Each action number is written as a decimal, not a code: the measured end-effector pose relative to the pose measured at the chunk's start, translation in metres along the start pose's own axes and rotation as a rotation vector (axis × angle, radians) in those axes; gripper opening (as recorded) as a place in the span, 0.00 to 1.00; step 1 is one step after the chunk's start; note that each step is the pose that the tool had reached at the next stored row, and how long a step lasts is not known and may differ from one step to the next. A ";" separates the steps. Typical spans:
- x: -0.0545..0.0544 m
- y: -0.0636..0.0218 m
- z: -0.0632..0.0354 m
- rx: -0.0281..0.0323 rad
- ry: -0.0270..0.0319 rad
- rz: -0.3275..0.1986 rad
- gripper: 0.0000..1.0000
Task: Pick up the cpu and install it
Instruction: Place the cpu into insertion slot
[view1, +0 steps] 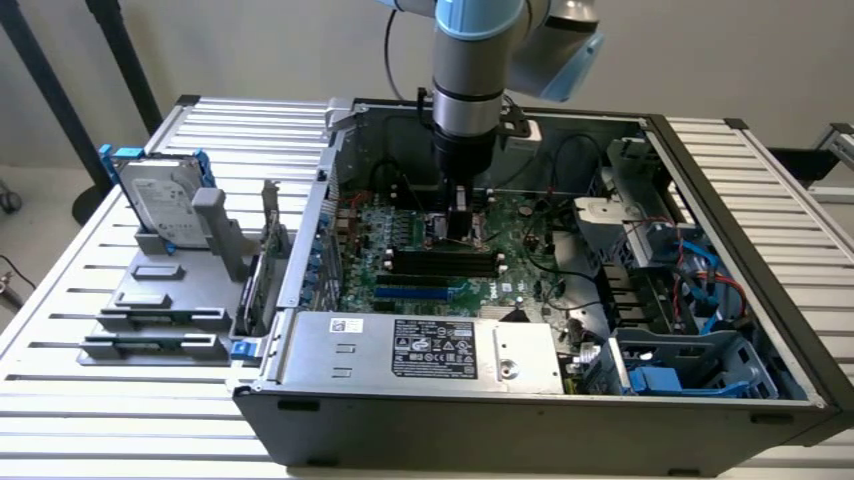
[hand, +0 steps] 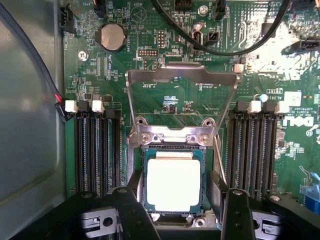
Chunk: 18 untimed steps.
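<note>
The cpu (hand: 173, 183) is a small square chip with a bright silver top, lying level in the motherboard socket (hand: 172, 149) just below the raised metal load plate (hand: 182, 75). My gripper (hand: 175, 200) is straight over it. Its two dark fingers (hand: 134, 197) are spread either side of the chip, so it is open over the cpu. In the exterior view the arm reaches straight down into the open computer case, with the gripper (view1: 465, 228) low over the green motherboard (view1: 400, 215).
Black memory slots (hand: 95, 150) flank the socket on both sides, and black cables (hand: 225, 47) loop across the board beyond it. A power supply (view1: 427, 345) fills the case front. On a grey rack outside the case, at the exterior view's left, stands a silver hard drive (view1: 160, 200).
</note>
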<state>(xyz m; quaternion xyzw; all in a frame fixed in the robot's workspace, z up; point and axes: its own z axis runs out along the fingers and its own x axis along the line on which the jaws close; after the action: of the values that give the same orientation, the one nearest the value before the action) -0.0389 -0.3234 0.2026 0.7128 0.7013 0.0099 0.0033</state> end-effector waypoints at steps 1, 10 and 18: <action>0.000 0.0001 -0.0029 -0.0001 0.0002 0.000 0.63; 0.000 -0.0074 -0.0233 0.0007 0.0049 0.000 0.63; -0.001 -0.0339 -0.0326 0.0033 0.0177 0.000 0.36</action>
<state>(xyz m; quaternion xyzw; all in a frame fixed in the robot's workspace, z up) -0.0735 -0.3239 0.2345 0.7128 0.7012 0.0151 -0.0041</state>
